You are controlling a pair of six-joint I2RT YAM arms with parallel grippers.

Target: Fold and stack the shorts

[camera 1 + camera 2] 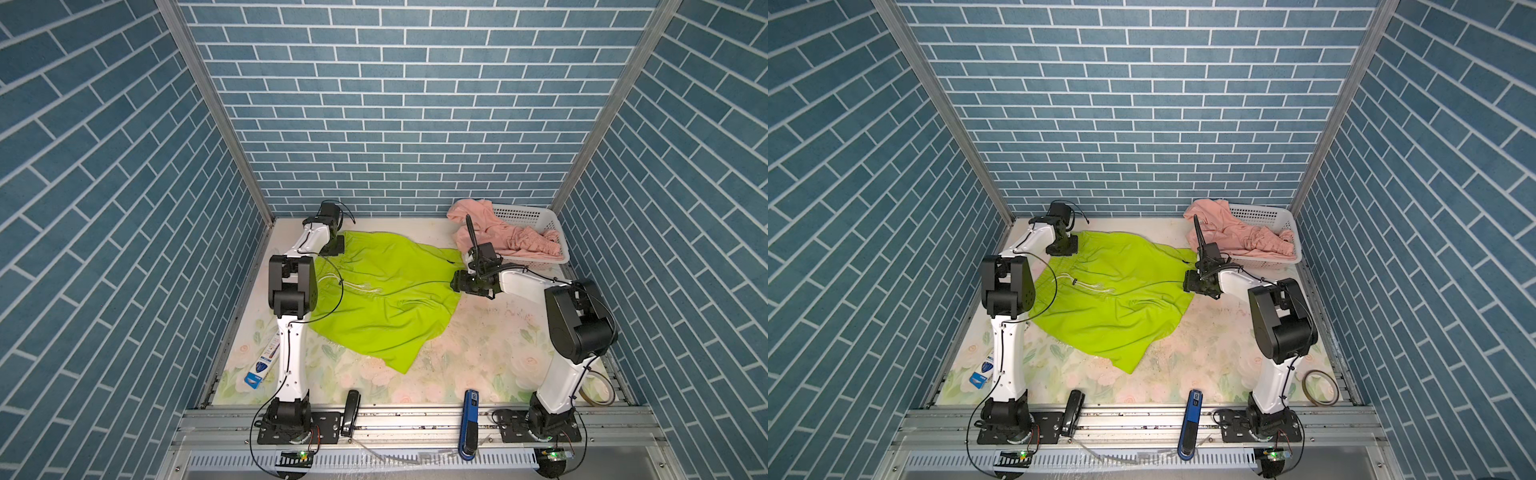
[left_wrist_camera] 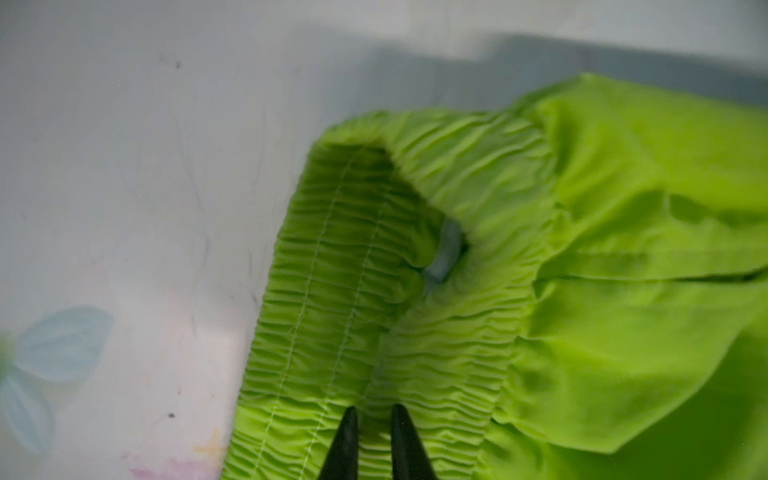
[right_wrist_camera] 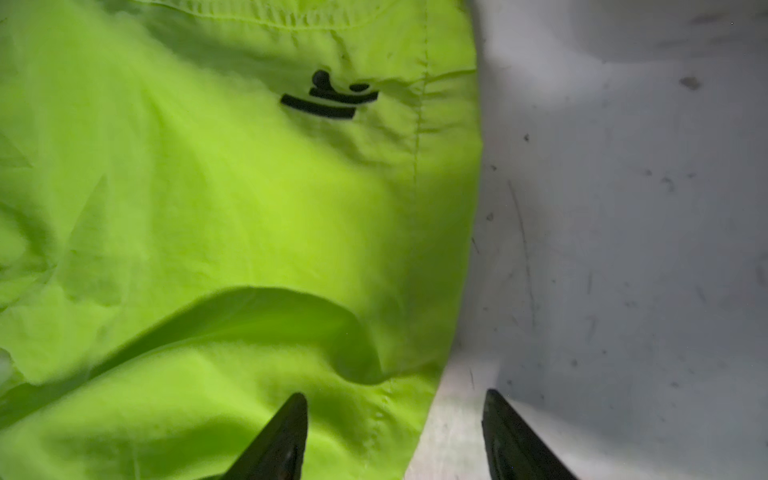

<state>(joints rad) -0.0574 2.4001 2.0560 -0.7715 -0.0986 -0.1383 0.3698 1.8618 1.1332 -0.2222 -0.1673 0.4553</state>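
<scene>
Green shorts (image 1: 386, 299) lie left-to-right: left jaws pinched shut on the waistband (image 2: 332, 311), right jaws open astride the leg edge (image 3: 386, 415).

White links (image 1: 292, 361), black joints (image 1: 291, 286)

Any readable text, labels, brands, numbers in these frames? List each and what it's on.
No legible words or numbers anywhere.
green shorts: black logo mark, a symbol only, no letters.
blue-and-white packet: printing too small to read.
blue stapler: label too small to read.
</scene>
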